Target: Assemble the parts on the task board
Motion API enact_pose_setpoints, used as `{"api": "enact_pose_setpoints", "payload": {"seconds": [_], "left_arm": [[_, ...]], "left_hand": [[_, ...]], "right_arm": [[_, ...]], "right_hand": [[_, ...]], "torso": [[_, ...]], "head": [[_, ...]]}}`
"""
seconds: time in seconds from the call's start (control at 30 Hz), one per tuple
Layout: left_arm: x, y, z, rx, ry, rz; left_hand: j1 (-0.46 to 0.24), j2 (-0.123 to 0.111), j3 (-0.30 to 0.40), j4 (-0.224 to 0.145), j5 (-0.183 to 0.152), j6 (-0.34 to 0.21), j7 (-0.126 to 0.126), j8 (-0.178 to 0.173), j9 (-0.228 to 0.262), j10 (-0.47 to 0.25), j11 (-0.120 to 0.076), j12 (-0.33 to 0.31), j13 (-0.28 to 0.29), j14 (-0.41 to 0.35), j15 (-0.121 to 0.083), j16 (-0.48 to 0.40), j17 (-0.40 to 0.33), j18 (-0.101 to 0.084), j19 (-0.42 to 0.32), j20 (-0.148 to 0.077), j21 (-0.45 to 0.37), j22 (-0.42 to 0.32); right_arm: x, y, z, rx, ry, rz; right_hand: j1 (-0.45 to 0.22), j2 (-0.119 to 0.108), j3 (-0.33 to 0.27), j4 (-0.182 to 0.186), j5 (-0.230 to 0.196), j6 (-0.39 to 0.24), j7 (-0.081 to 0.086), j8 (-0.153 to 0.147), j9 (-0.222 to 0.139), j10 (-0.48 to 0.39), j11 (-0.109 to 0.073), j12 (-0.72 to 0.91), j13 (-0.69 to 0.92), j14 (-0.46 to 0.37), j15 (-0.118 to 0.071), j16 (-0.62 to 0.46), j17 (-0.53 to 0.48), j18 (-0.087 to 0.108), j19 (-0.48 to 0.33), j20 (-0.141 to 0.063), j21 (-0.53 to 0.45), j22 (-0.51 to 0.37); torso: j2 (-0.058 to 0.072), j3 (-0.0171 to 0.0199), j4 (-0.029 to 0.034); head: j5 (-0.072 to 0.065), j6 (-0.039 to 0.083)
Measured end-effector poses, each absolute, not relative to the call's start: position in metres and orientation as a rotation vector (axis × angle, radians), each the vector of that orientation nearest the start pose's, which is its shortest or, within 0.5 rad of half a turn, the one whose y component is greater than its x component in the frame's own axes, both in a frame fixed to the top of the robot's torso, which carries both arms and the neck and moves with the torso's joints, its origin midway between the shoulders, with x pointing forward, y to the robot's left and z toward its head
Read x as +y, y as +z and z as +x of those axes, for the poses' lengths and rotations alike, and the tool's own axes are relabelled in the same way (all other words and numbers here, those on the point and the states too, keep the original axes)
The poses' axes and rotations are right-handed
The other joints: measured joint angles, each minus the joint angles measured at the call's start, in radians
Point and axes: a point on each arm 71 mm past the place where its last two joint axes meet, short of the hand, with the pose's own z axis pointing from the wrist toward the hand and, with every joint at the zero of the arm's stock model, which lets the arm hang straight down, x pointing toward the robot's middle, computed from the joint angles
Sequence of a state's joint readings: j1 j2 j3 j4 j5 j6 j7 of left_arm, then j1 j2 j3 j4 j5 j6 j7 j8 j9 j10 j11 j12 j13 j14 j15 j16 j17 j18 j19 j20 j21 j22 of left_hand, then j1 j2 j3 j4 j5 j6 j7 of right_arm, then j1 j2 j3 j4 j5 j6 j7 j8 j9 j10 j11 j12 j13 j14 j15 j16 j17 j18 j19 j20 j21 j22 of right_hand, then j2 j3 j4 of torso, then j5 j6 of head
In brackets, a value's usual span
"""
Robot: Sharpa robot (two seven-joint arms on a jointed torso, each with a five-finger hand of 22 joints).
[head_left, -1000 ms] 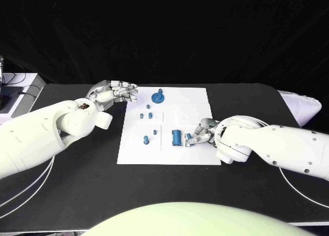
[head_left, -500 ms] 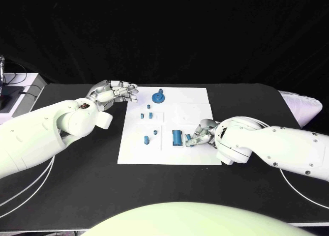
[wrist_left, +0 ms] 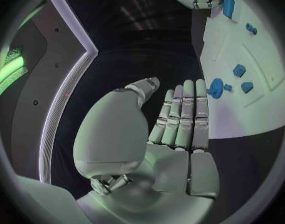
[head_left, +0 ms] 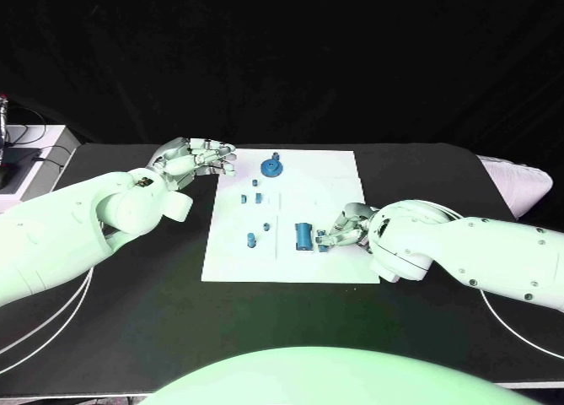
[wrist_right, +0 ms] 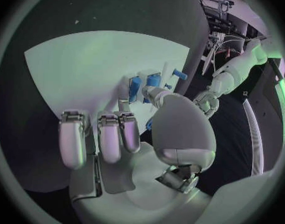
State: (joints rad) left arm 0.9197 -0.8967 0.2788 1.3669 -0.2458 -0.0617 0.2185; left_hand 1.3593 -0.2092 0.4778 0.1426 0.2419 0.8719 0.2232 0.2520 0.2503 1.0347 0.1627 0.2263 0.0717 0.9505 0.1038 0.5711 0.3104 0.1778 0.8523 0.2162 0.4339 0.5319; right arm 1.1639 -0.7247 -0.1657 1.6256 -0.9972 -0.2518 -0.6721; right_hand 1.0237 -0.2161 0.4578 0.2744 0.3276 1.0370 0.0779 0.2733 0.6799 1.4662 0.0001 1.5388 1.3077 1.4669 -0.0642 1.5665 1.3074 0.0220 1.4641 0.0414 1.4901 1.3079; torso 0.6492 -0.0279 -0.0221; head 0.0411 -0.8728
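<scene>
We see black tabletop [head_left: 136, 312], matte, spanning most of head view. White task board [head_left: 318, 190] lies flat on it near middle, long side running away from us, edges roughly square to tabletop. We note bare dark surface on every side of board. White cables [head_left: 39, 333] run in curves over tabletop at our near left; another white cable [head_left: 507, 325] curves at near right. In left wrist view we see board [wrist_left: 229, 109] lying on same dark surface.
</scene>
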Motion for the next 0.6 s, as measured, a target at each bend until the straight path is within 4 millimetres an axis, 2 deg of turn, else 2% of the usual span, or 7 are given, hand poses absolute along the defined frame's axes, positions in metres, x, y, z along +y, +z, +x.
{"api": "enact_pose_setpoints", "payload": {"seconds": [0.13, 0.43, 0.6], "left_arm": [[0.283, -0.223, 0.494, 1.551, -1.473, -1.132], [0.284, -0.224, 0.495, 1.553, -1.470, -1.136], [0.283, -0.224, 0.495, 1.555, -1.469, -1.137]], "left_hand": [[0.000, 0.000, 0.001, 0.001, 0.000, 0.000, 0.000, 0.000, 0.000, 0.000, 0.000, 0.000, 0.000, 0.000, 0.000, 0.000, 0.000, 0.000, 0.000, 0.000, 0.000, -0.001], [0.000, 0.000, 0.001, 0.001, 0.000, 0.000, 0.000, 0.000, 0.000, 0.000, 0.000, 0.000, 0.000, 0.000, 0.000, 0.000, 0.000, 0.000, 0.000, 0.000, -0.004, 0.000], [0.000, 0.000, -0.002, 0.004, 0.000, -0.003, -0.003, 0.000, -0.001, -0.004, 0.004, 0.000, 0.000, 0.000, 0.000, 0.000, 0.001, 0.000, 0.000, 0.000, -0.004, -0.002]], "right_arm": [[-0.148, -0.267, 0.428, 2.271, 0.431, 0.417], [-0.151, -0.266, 0.426, 2.264, 0.439, 0.421], [-0.163, -0.265, 0.425, 2.256, 0.437, 0.432]], "right_hand": [[-0.015, -0.001, -0.039, 0.014, 0.043, 0.000, 0.000, 0.000, -0.003, 0.000, 0.000, 0.000, 0.000, 0.000, 0.000, 0.000, 0.000, 0.000, 0.000, 0.000, 0.000, 0.000], [-0.015, -0.001, -0.047, 0.014, 0.050, 0.000, 0.000, 0.000, -0.003, 0.000, 0.000, -0.004, 0.000, 0.000, 0.000, 0.000, 0.000, 0.000, 0.000, 0.000, -0.006, 0.000], [-0.014, -0.002, -0.065, 0.006, 0.041, 0.003, -0.003, 0.000, -0.005, 0.000, 0.000, -0.004, 0.000, 0.000, 0.000, 0.000, 0.000, 0.000, 0.000, 0.000, -0.006, 0.000]], "torso": [[0.000, 0.0001, -0.0001], [0.000, -0.0002, -0.0001], [0.000, -0.0006, 0.0002]], "head": [[-0.001, 0.000], [-0.004, 0.000], [-0.005, 0.000]]}}
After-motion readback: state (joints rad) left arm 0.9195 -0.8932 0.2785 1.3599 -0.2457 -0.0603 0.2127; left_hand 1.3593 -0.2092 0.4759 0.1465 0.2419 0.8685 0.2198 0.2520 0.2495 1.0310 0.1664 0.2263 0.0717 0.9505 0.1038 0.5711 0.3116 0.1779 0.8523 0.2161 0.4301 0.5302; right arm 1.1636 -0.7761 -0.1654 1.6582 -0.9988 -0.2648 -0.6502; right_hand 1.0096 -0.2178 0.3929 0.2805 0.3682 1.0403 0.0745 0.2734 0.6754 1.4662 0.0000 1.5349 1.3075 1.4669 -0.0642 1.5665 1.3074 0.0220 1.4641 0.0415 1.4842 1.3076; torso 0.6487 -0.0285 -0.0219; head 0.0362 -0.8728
